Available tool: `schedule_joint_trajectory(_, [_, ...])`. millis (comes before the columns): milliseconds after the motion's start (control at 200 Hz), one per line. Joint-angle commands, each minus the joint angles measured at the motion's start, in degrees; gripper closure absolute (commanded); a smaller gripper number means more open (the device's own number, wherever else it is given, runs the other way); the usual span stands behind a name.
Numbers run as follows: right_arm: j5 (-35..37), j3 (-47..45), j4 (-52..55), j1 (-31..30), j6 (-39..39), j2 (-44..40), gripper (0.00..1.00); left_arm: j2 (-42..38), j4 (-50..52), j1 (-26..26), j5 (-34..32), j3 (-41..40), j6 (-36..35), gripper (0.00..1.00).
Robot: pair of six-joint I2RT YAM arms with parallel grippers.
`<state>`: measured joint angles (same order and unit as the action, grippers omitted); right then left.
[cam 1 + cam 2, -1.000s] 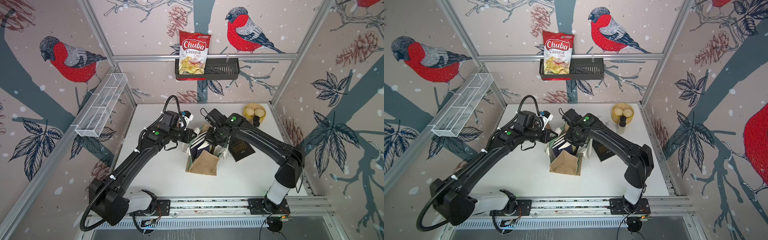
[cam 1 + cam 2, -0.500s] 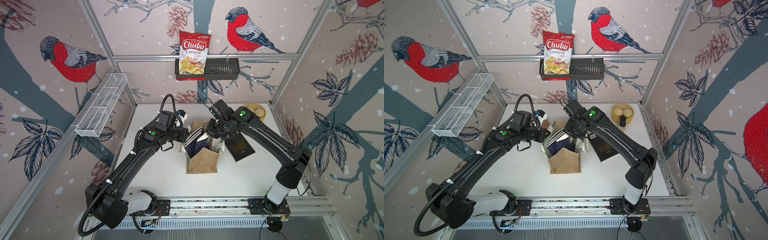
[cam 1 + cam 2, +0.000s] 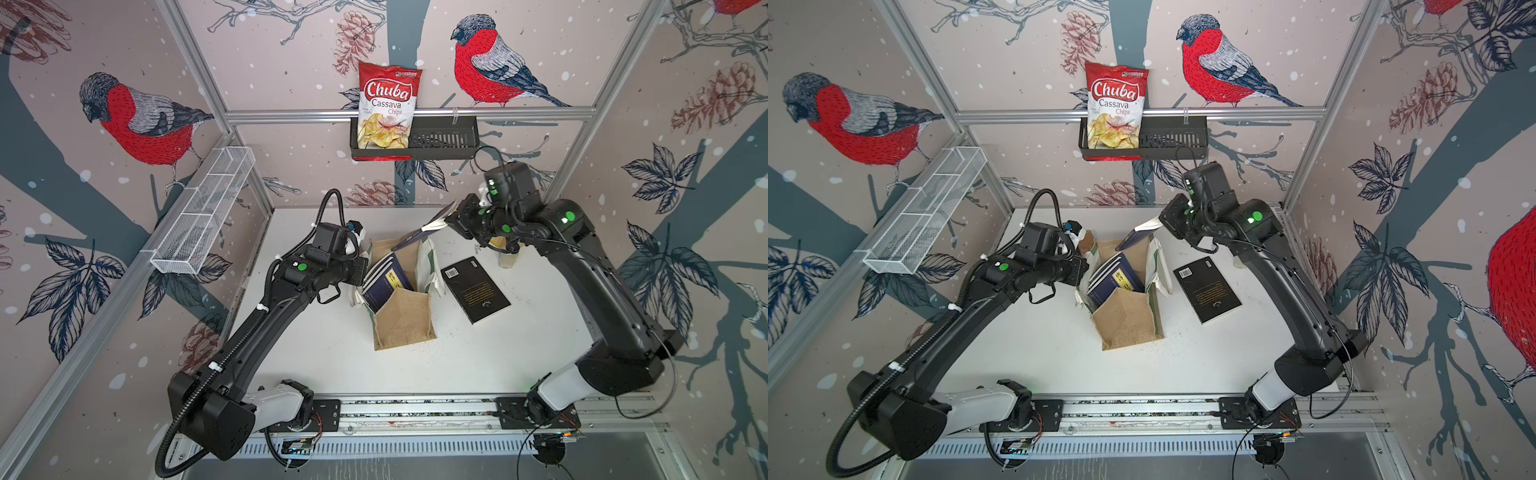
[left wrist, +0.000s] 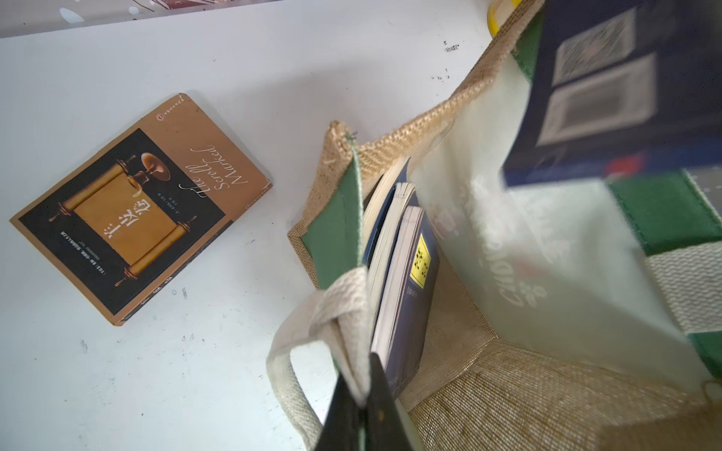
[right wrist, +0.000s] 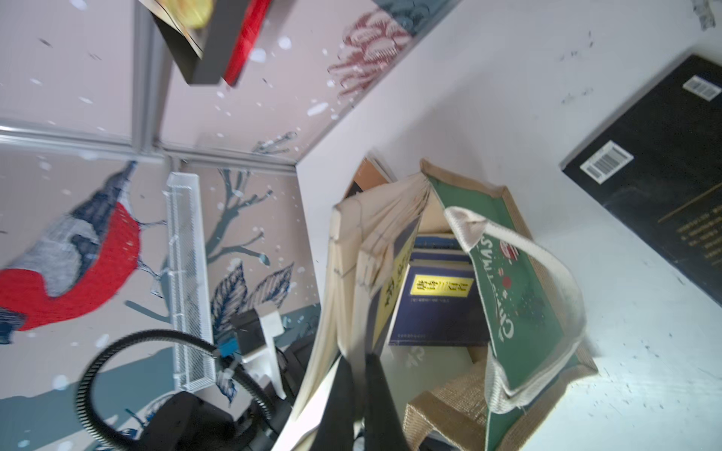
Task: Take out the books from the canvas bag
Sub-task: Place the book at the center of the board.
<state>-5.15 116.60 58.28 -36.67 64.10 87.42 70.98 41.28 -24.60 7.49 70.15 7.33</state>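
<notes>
Above the bag [image 3: 403,328], right tool [image 3: 449,219] is clamped on a navy book [image 3: 424,230], now clear of the mouth; a second ago it was inside. Left tool [image 4: 361,414] is closed on the handle [image 4: 344,304]. More navy books [image 3: 388,280] are left inside.

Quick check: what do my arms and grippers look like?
The left arm and right arm are black with white base links and green dots. A ribbed black hose follows the left; thin cables loop off the right. The left gripper and right gripper have slim black fingers.
</notes>
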Motion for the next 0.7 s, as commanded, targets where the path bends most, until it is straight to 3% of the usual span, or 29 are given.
schedule_joint_trajectory(0, [-0.8, -1.6, -7.4, 3.6, -2.5, -2.9, 1.00, 0.1, -0.1, 0.2, -1.2, 1.0, -1.2, 1.00])
schedule_joint_trajectory(190, [-3.3, -12.1, -14.1, 11.6, -3.9, -8.7, 1.00, 0.8, 0.0, 0.2, -0.5, 2.1, -1.3, 1.00])
schedule_joint_trajectory(365, [-2.8, -25.2, -25.7, 14.4, -3.6, -9.8, 1.00, 1.7, 0.2, 0.1, -0.2, 2.8, -1.2, 1.00])
schedule_joint_trajectory(690, [0.9, -25.1, -40.1, 13.7, -11.4, 8.4, 1.00, 2.8, 0.4, 0.1, 4.1, 2.7, -1.1, 1.00])
